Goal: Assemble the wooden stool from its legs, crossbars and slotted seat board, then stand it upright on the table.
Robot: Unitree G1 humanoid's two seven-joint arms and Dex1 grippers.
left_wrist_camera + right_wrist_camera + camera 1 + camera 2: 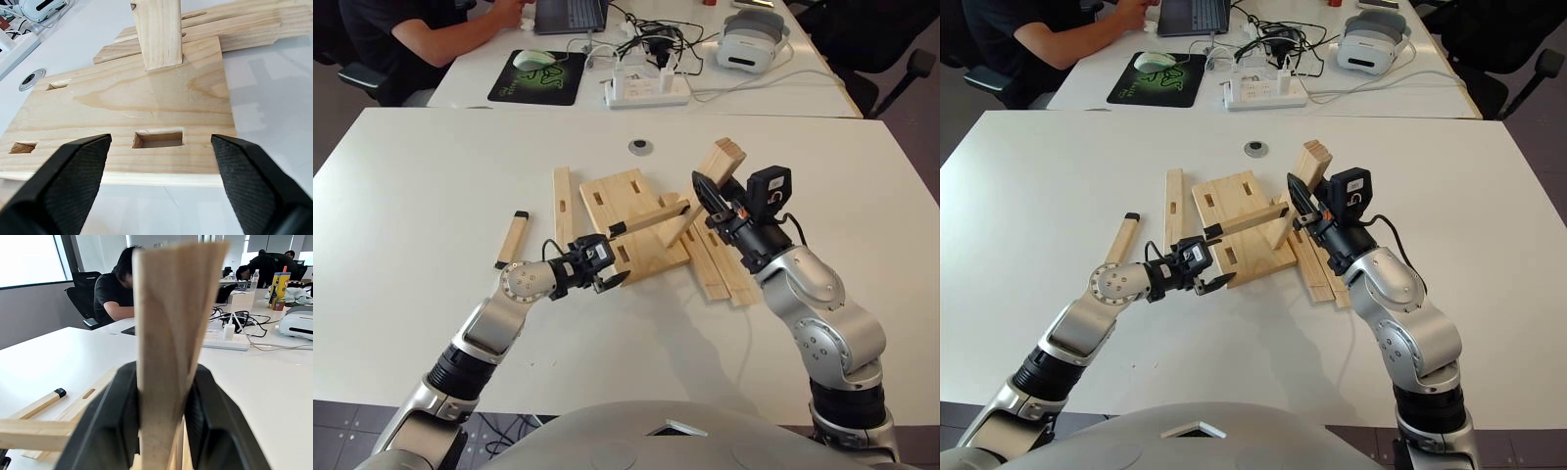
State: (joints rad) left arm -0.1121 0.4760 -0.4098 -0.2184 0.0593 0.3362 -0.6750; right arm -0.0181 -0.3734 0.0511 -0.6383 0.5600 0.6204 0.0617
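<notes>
Office clutter fills the far desk, a power strip [646, 90] and a white headset [754, 41] among it, while the white table [431, 176] up front carries the stool parts. From where I stand the job looks to be at the leg-fitting step. The slotted seat board [631, 225] lies flat, and the right gripper [703, 196] is clamped tight on a wooden leg [168, 333], the wood filling the gap between its fingers. Below those jaws the leg slants down until its end sits in the board's fourth slot. A crossbar [649, 219] runs from beside the held leg toward the left gripper [160, 143], though I cannot tell whether the two pieces are joined. The left jaws are spread wide and hold nothing. They sit at the board's near edge with an open slot [157, 138] lying between the fingertips, and I cannot say whether the pads touch the wood. A black-capped crossbar [512, 240] lies well outside the left jaws, and a stack of spare pieces [717, 274] lies beneath the right ones. Next, I reckon, the right gripper can let go of the leg, with the left jaws steadying the board so it cannot slide.
</notes>
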